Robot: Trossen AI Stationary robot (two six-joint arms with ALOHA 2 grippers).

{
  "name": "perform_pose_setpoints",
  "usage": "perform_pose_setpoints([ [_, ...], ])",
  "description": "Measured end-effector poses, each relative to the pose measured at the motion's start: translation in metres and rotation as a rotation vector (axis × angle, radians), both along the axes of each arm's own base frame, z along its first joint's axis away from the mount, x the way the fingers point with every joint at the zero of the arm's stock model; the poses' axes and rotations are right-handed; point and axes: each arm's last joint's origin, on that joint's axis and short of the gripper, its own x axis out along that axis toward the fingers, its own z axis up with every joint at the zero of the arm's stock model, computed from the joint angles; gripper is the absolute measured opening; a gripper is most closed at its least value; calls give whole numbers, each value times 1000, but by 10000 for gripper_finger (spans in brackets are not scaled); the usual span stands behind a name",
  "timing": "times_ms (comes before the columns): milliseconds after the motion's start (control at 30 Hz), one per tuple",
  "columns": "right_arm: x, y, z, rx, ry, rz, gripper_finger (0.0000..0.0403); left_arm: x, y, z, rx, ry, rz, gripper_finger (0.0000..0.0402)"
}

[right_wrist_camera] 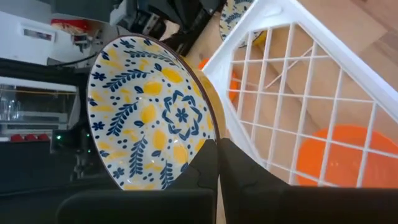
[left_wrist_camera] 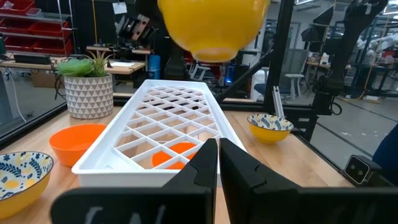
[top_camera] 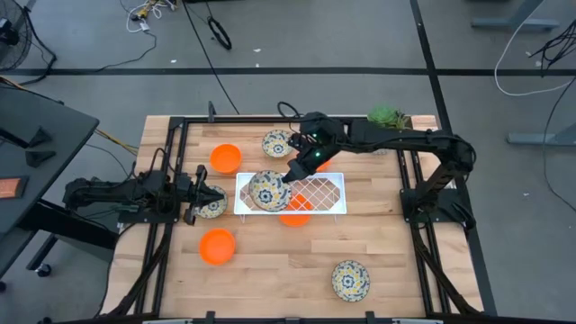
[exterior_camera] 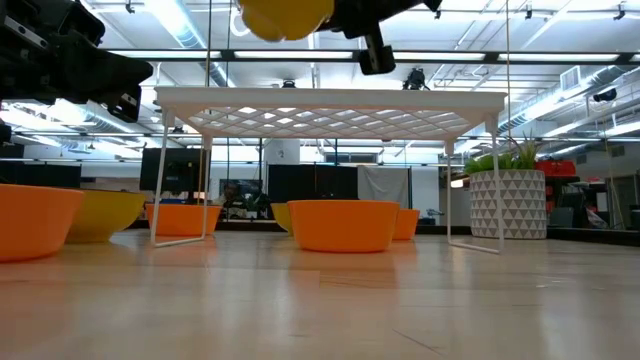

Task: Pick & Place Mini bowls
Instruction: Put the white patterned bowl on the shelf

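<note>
My right gripper (top_camera: 290,177) is shut on a white bowl with a blue-and-yellow floral pattern (top_camera: 268,191). It holds the bowl above the left end of a white grid rack (top_camera: 315,191). The bowl's yellow underside shows at the top of the low view (exterior_camera: 285,15). An orange bowl (top_camera: 295,216) stands on the table under the rack. My left gripper (top_camera: 205,193) is shut and empty, left of the rack, beside another floral bowl (top_camera: 212,207). More orange bowls (top_camera: 225,157) (top_camera: 216,245) and floral bowls (top_camera: 277,142) (top_camera: 350,279) stand on the table. My right gripper pinches the floral bowl's rim (right_wrist_camera: 210,134) between its two fingers, one finger on the patterned inside and one on the yellow outside. The fingers come from the table's far right, slanting down. The bowl is lifted clear above the rack, its opening upward.
A potted green plant (top_camera: 387,115) stands at the table's far right edge. Black frame rails (top_camera: 409,180) run along the table's sides. The rack stands on thin white legs (exterior_camera: 160,170). Bare wood lies at the near side between the orange and floral bowls.
</note>
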Motion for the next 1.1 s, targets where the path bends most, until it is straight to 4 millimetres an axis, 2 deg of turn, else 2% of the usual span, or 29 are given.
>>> perform_pose_setpoints([
  [700, 12, -13, -35, -32, 136, -28, 0, 0, 0, 0, 0, -5, 0, 23],
  [1100, 11, -17, -38, -52, 155, -38, 0, 0, 0, 0, 0, 0, 1, 23],
])
